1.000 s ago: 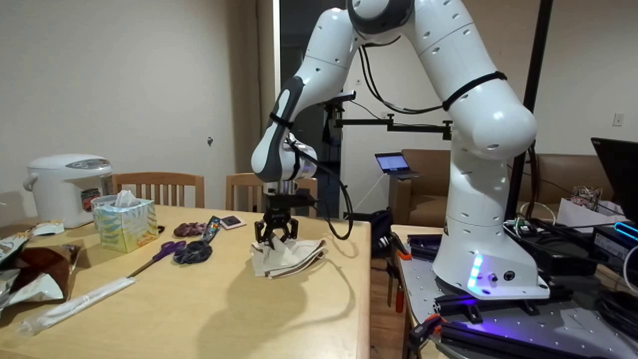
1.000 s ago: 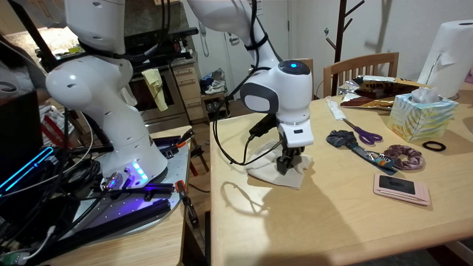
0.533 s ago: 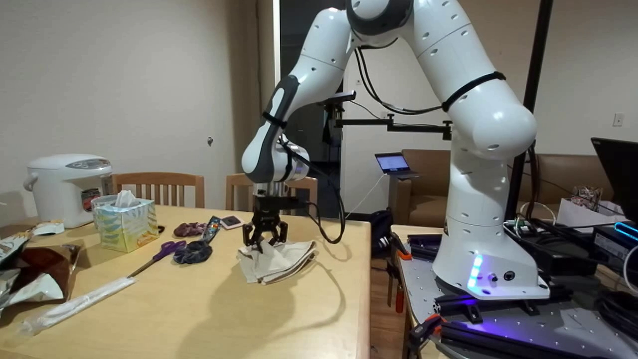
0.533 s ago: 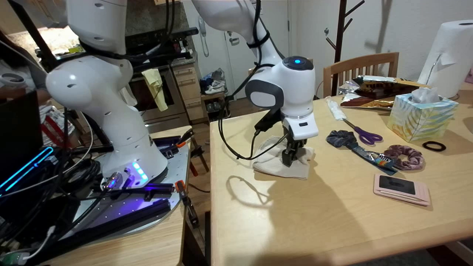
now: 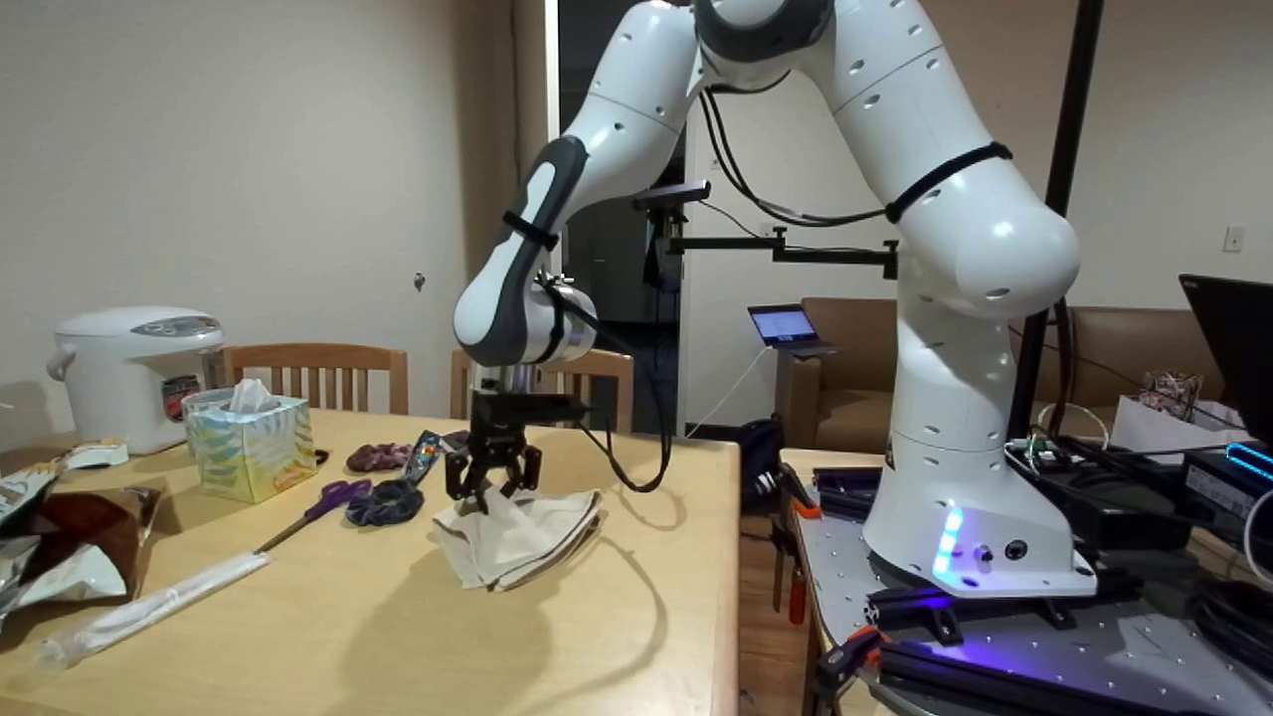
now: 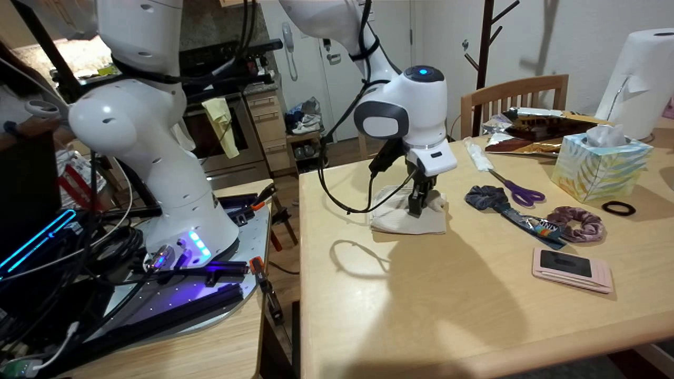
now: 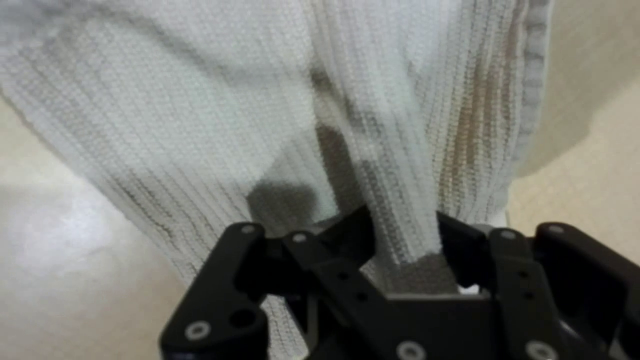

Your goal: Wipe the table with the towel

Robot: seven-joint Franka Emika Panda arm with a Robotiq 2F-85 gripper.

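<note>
The cream towel point(image 5: 527, 547) lies bunched on the light-wood table point(image 5: 269, 646), its lower folds resting on the tabletop. In both exterior views my gripper point(image 5: 494, 494) points straight down into the towel point(image 6: 405, 222), close above the table surface. A raised fold of the towel point(image 7: 200, 115) is pinched between the black fingers point(image 7: 350, 237) in the wrist view, and the gripper point(image 7: 406, 237) is shut on it. Brownish stripes run along the towel's edge there. The very tips of the fingers are partly hidden by cloth.
Ahead of the towel lie a dark scrunchie point(image 6: 485, 197), purple scissors point(image 6: 524, 193), a wrapper point(image 6: 534, 225), a mauve scrunchie point(image 6: 579, 223) and a pink card holder point(image 6: 573, 270). Farther off stand a tissue box point(image 5: 251, 452) and snack bags point(image 5: 85, 537). A cable loop point(image 5: 636, 477) hangs beside the wrist.
My gripper has dragged the towel across the table, away from the robot base and toward the scrunchies and scissors. The towel's folds have shifted a little; the grip has stayed the same.
</note>
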